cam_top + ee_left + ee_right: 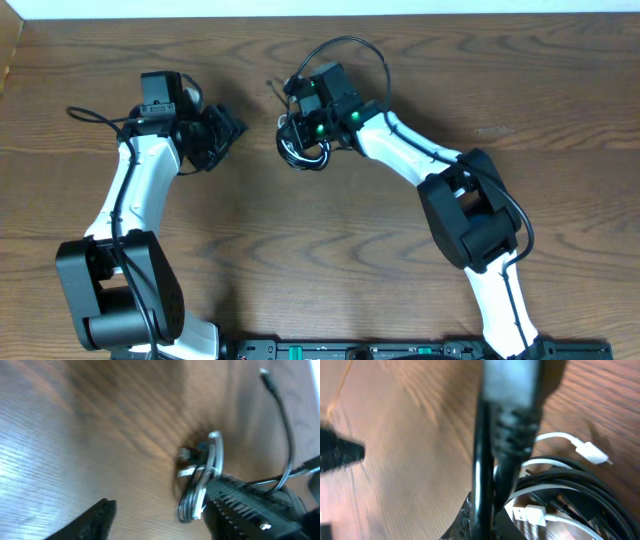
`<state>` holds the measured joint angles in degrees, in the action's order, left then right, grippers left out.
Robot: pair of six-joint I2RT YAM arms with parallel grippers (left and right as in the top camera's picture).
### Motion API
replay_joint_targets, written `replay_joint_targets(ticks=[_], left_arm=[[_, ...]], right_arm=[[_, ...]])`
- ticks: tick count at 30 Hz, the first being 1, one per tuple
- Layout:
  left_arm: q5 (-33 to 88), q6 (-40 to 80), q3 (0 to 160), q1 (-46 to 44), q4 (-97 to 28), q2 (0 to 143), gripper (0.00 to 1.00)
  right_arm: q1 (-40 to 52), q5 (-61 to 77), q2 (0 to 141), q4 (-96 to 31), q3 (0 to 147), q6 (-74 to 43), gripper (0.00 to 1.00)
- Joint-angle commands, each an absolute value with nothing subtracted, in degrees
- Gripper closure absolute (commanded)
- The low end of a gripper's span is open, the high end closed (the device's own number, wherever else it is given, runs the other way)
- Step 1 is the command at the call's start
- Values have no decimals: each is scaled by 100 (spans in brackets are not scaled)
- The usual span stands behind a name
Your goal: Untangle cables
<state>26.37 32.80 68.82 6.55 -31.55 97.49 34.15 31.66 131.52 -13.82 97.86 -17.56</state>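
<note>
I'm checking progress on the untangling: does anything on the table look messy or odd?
Yes. The white cable weaves through the black cable loops in one heap at the right gripper, with its plugs sticking out. The two aren't separated.

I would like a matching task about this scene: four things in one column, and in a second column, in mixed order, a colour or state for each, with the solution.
Column one
1. white cable
2. black cable
3. left gripper
4. right gripper

Column two
A. fingers closed, right at both cables
B. dark, lying in several loops
C. fingers apart, away from both cables
D. pale, with a light plug at its end

Pairs: 1-D, 2-B, 3-C, 4-A
</note>
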Motion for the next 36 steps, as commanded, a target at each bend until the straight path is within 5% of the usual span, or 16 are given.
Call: replay_joint_targets(ticks=[1, 5, 18, 36], left_arm=[[2355, 2926, 6840, 587, -3374, 9795, 62], [2689, 2445, 6810, 368, -3347, 9957, 66], [3358, 1796, 6810, 248, -3065, 10213, 50], [4010, 1758, 6810, 242, -2554, 10235, 50]], right_arm=[[3323, 3210, 13214, -1319, 9776, -2825, 99], [3260, 3776, 13214, -945, 9776, -3240, 99], [3094, 4587, 13214, -320, 9776, -3791, 99], [3094, 4729, 13214, -231, 9776, -3944, 99]])
